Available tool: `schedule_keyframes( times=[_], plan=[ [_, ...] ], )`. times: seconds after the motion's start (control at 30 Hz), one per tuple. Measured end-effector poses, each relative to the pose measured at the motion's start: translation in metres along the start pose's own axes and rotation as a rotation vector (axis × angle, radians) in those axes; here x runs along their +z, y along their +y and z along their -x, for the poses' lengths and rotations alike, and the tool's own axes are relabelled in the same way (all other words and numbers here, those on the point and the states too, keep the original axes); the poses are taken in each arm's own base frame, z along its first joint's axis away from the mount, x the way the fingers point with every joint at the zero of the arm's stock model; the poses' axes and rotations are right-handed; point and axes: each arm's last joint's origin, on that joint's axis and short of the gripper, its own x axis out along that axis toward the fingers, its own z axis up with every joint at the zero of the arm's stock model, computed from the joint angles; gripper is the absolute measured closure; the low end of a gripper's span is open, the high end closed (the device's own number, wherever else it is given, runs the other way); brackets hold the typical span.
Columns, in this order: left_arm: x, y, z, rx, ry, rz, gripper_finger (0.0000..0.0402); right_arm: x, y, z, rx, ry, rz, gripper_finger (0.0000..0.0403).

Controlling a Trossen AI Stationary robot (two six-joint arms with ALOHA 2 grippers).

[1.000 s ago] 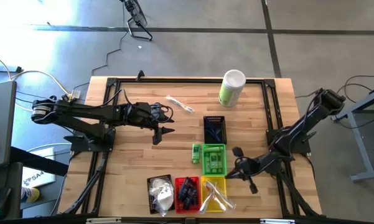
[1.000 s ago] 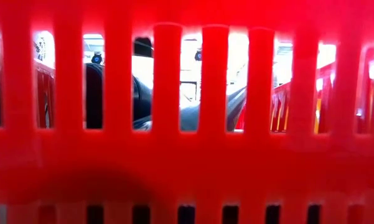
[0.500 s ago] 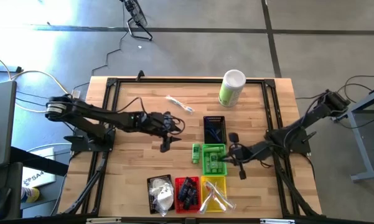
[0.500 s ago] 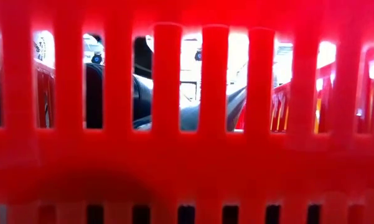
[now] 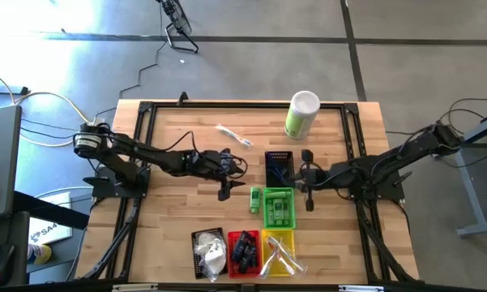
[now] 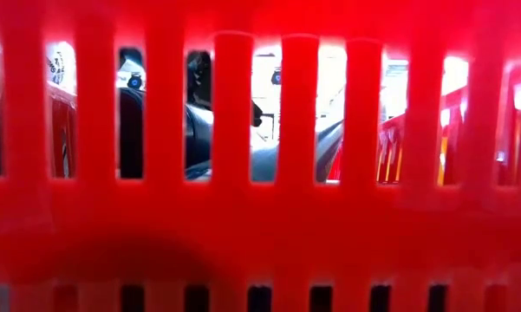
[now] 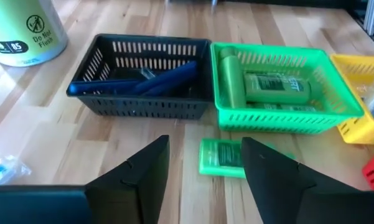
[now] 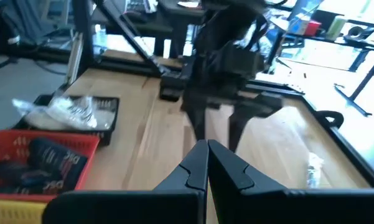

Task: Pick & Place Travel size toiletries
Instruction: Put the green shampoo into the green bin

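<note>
High view: left gripper poised over the table, fingers spread and empty, a loose green bottle lying flat just beyond the tips, just clear of the outer wall of the green basket. Right gripper hovering past the far side of that basket, fingers pressed together, holding nothing. Other toiletries already sorted: blue tubes in the black basket, dark packs in the red basket, a white pouch in a second black basket, clear-wrapped sticks in the yellow basket. One wrapped stick loose on the table, well behind the left fingers, near the tall canister.

Low view: blocked almost entirely by the red basket wall; only dark arm parts between the slats.

Left wrist view: bottle ahead, off to the right in the gap between the spread fingers, partly behind the right one, flat on the wood.

Right wrist view: closed fingers in front, left arm facing across the table.

Risk: bottle sitting close to the basket wall, so the far finger may land on the rim, or nudge the basket and roll the bottle away. Both grippers close around one basket, so a collision is possible.

Since a second ago: left arm reached further toward the bottle; right gripper swung from near the yellow basket up beside the black one.
</note>
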Motion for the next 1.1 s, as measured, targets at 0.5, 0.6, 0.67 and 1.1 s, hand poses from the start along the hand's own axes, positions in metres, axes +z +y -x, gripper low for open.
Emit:
schedule_keyframes(
  times=[0.5,0.6,0.67,1.1],
  plan=[
    [-0.015,-0.001,-0.019,-0.047,0.026,0.087,0.0356,0.002,-0.007,0.003,-0.024,-0.007,-0.010,0.0401],
    [-0.020,-0.003,-0.026,-0.055,0.025,0.101,0.0375,0.002,-0.007,0.003,-0.024,-0.006,-0.009,0.0401],
    [-0.022,-0.006,-0.031,-0.066,0.000,0.106,0.0386,0.002,-0.007,0.003,-0.024,-0.007,-0.010,0.0401],
    [-0.022,-0.013,-0.049,-0.084,0.038,0.092,0.0399,0.002,-0.007,0.003,-0.024,-0.007,-0.010,0.0401]
  ],
)
